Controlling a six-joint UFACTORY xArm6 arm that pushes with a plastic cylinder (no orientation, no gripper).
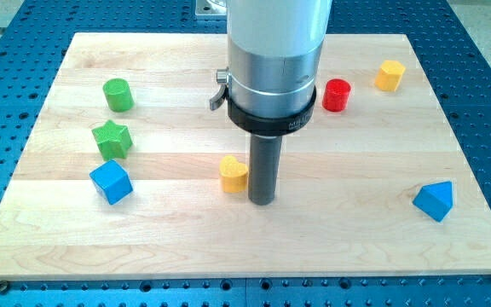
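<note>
Tip [262,202] sits on the wooden board [348,247] near its middle, just right of a yellow block [233,173] that looks heart-like in shape; the two seem to be touching or all but touching, I cannot tell which from this angle. No claw on me to report as wide or narrow, only a straight dark rod [262,166] under a fat silver housing [274,60], holding nothing. Risks as I judge them: contact looks off the yellow block's centre, on its right flank, so any sideways shove could spin it or let it slip round the rod instead of travelling straight. The rounded lobes give a poor flat face to bear on, which makes that worse. The housing hides the board behind the rod, so anything there is unseen. Other blocks are well apart: blue cube [111,182], green star [112,138] and green cylinder [118,95] stacked down the view's left, red cylinder [337,95] and a second yellow block [389,75] at the view's top right, blue wedge-like block [435,200] at the view's lower right. The blue cube lies closest along a leftward line from the yellow block, so a long push that way could bump it, and the star is just above it.
</note>
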